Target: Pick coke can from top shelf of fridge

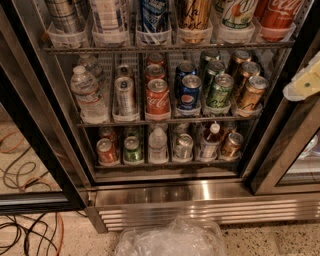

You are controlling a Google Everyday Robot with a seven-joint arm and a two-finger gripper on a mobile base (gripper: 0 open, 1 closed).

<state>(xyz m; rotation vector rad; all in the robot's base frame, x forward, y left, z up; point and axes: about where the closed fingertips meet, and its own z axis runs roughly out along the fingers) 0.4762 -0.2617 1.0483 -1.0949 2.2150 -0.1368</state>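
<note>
Our pincer [305,82] sits at the right edge; we cannot tell its state. Reaching the coke can [276,14] may topple its neighbour [239,12].

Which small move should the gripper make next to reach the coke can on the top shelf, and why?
Probably rise and ease left: the gripper hangs at the right edge, level with the middle rack, while the coke can stands higher, in the rightmost lane of the top shelf.
</note>
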